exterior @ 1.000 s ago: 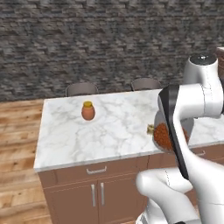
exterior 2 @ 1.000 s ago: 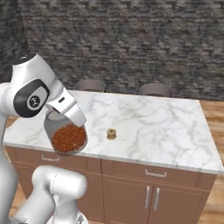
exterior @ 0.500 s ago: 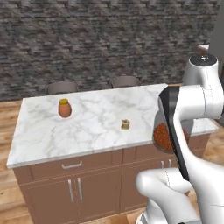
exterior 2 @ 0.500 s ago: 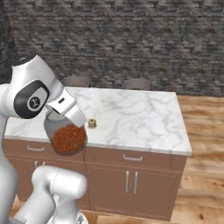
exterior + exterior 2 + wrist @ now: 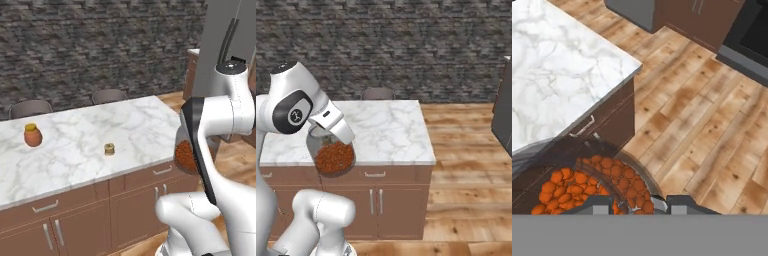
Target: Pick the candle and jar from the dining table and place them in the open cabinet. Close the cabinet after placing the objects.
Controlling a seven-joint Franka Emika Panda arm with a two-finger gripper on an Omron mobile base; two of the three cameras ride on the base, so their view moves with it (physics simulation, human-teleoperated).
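The pincer [image 5: 636, 204] is clamped on the jar [image 5: 331, 156], carried off the table [image 5: 150, 125] edge. The candle [image 5: 109, 148] sits on the table, well apart from it.

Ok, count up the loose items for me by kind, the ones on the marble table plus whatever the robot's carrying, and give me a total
Glass jar of reddish-brown granules, held in the gripper: 1
Small orange pot with yellow lid, on the table: 1
Tiny tan candle, on the table: 1
Total: 3
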